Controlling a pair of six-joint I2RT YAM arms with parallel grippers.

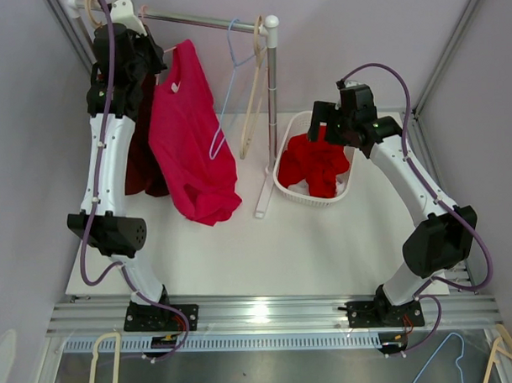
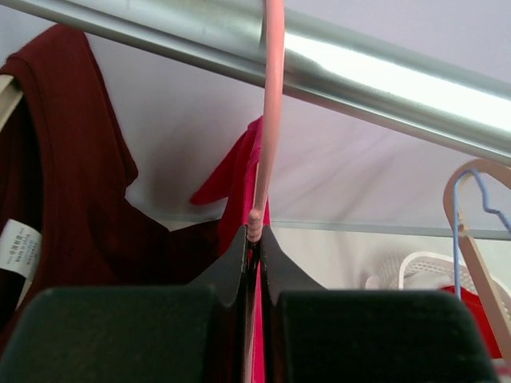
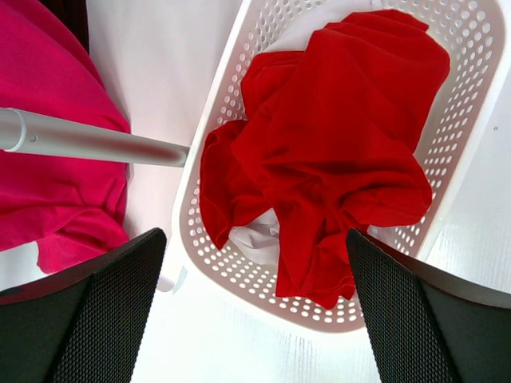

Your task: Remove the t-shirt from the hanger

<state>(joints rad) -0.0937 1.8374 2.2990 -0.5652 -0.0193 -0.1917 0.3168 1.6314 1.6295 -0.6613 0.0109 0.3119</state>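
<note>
A pink t-shirt (image 1: 187,135) hangs on a pink hanger (image 2: 271,120) hooked over the steel rail (image 1: 204,23). My left gripper (image 1: 160,60) is up at the rail, shut on the hanger's neck just below the hook; in the left wrist view (image 2: 255,239) the jaws pinch the pink rod, with the pink t-shirt (image 2: 239,175) behind them. My right gripper (image 1: 325,126) is open and empty, hovering over the white basket (image 1: 294,186). In the right wrist view (image 3: 255,311) it sits above the basket's near rim (image 3: 192,207).
A red t-shirt (image 3: 335,144) lies crumpled in the basket. A dark red shirt (image 1: 141,162) hangs left of the pink one. Empty blue (image 1: 227,92) and wooden (image 1: 254,91) hangers hang on the rail by the rack post (image 1: 272,98).
</note>
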